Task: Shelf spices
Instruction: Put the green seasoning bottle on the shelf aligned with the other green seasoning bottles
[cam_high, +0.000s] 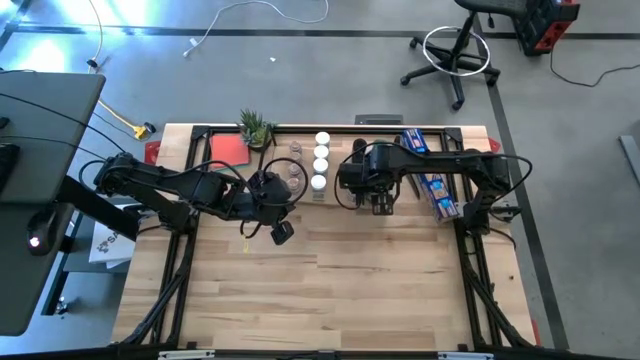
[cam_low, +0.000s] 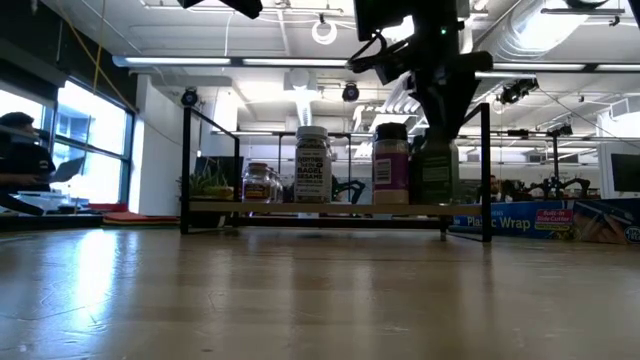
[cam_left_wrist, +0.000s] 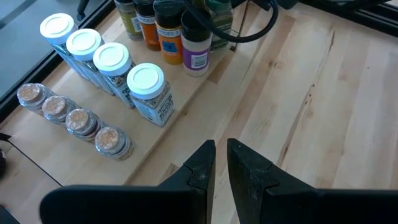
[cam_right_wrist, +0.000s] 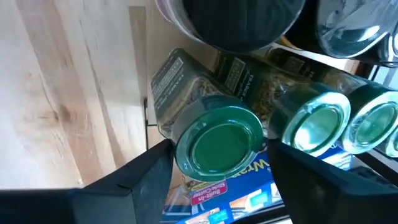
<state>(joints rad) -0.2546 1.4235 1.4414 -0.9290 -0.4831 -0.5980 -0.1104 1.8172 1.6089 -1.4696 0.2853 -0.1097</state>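
Note:
The shelf (cam_left_wrist: 186, 106) stands at the table's far middle, its board (cam_low: 330, 209) in a black wire frame. On it stand white-lidded spices (cam_left_wrist: 145, 81), brownish-lidded spices (cam_left_wrist: 74, 118) and dark-lidded ones (cam_left_wrist: 168, 9). My right gripper (cam_right_wrist: 221, 165) stands open above the shelf's right part and points down. Its fingers are on either side of a green-lidded jar (cam_right_wrist: 219, 142), which rests on the shelf beside three more green-lidded jars (cam_right_wrist: 314, 127). My left gripper (cam_left_wrist: 221, 165) hangs shut over bare table (cam_high: 283, 232) near the shelf, with nothing between its fingers. My right gripper comes at the green-lidded jar from above, a finger on each side of its lid. A small gap shows at one finger (cam_right_wrist: 298, 171). Whether the other finger (cam_right_wrist: 152, 168) touches the lid's rim (cam_right_wrist: 180, 155), I cannot tell. The jar rests on the shelf.
A long blue printed box (cam_high: 430, 175) lies right of the shelf, behind it in the low view (cam_low: 510, 220). A small potted plant (cam_high: 256, 128) and a red flat thing (cam_high: 228, 150) sit at the far left. The table's near half (cam_high: 330, 290) is bare wood.

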